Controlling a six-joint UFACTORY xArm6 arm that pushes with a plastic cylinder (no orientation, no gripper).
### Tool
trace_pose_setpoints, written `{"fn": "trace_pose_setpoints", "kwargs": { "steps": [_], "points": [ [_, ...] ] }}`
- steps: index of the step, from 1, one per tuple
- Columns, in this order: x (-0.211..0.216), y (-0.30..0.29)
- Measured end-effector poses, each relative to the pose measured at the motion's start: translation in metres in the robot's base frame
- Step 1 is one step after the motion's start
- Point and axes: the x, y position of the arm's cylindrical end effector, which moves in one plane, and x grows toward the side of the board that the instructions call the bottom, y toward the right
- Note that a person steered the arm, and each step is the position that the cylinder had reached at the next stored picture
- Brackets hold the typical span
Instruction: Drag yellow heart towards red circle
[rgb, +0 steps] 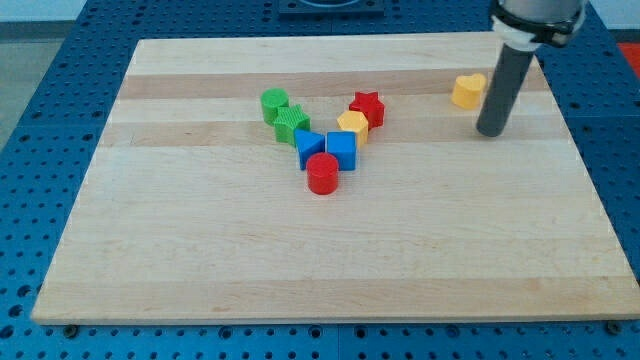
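Note:
The yellow heart (467, 90) lies near the board's top right. The red circle (322, 173) stands near the board's middle, at the bottom of a V-shaped cluster of blocks. My tip (491, 130) rests on the board just to the right of and below the yellow heart, close to it. The rod rises from the tip toward the view's top right and overlaps the heart's right edge in the view. The heart is far to the right of and above the red circle.
The cluster holds a green cylinder (274, 104), a green star (292, 123), a blue block (308, 147), a blue cube (341, 150), a yellow hexagon (352, 127) and a red star (367, 107). The wooden board (200, 250) sits on a blue perforated table.

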Motion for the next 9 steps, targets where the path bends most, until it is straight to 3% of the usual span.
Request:
{"fn": "trace_pose_setpoints", "kwargs": {
  "steps": [5,9],
  "points": [
    [-0.081,0.021],
    [-0.084,0.007]
  ]
}}
